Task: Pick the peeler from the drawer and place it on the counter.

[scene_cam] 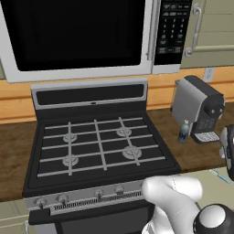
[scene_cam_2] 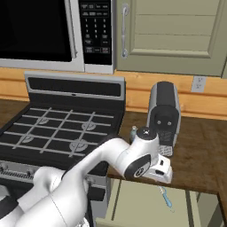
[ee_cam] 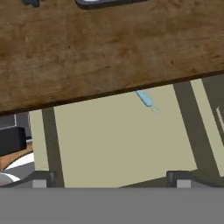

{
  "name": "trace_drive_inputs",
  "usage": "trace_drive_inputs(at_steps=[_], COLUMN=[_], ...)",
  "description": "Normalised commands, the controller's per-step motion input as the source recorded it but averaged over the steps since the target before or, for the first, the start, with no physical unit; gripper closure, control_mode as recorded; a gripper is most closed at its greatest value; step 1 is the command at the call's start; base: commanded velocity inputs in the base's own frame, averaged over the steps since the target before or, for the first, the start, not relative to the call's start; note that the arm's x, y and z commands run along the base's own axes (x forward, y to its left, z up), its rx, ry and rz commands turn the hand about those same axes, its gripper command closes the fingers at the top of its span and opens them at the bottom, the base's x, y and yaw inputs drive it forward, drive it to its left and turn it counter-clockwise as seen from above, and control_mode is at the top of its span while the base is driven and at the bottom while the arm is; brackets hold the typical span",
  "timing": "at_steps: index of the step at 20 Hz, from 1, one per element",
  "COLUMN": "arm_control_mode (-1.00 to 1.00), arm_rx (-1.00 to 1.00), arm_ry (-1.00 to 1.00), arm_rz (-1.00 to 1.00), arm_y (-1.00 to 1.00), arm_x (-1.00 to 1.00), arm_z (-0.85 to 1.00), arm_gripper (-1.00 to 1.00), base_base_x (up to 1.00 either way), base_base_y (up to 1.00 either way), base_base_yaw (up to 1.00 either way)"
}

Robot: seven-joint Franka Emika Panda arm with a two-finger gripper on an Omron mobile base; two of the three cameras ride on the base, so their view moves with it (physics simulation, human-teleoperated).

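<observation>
Lying in the open drawer (scene_cam: 208, 185), the peeler (scene_cam: 220, 175) runs diagonally near the counter (scene_cam: 192, 153) edge in the left base view; a coffee machine (scene_cam: 198, 108) and small bottle (scene_cam: 183, 131) stand behind.

Right base view: the peeler (scene_cam_2: 166, 197) lies beneath the arm's hand.

Hand view: the peeler (ee_cam: 145, 99) is partly tucked under the counter's edge; the gripper (ee_cam: 111, 179) tips stand wide apart, empty.
</observation>
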Motion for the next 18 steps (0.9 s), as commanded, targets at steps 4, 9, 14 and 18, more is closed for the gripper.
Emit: trace_drive_inputs(at_steps=[4,9,14,18], arm_control_mode=[-1.00,-1.00,-1.00,-1.00], arm_rx=[0.00,-0.01,-0.01,0.00], arm_ry=[0.21,0.00,0.00,0.02], arm_rz=[0.08,0.04,0.03,0.00], arm_y=[-0.56,-0.50,-0.49,-0.21], arm_x=[-0.11,-0.37,-0.79,-0.51], arm_z=[-1.00,-0.99,-0.76,-0.38], arm_gripper=[-1.00,-1.00,-1.00,-1.00], base_base_x=[0.00,0.00,0.00,0.00], base_base_y=[0.00,0.00,0.00,0.00], base_base_yaw=[0.00,0.00,0.00,0.00])
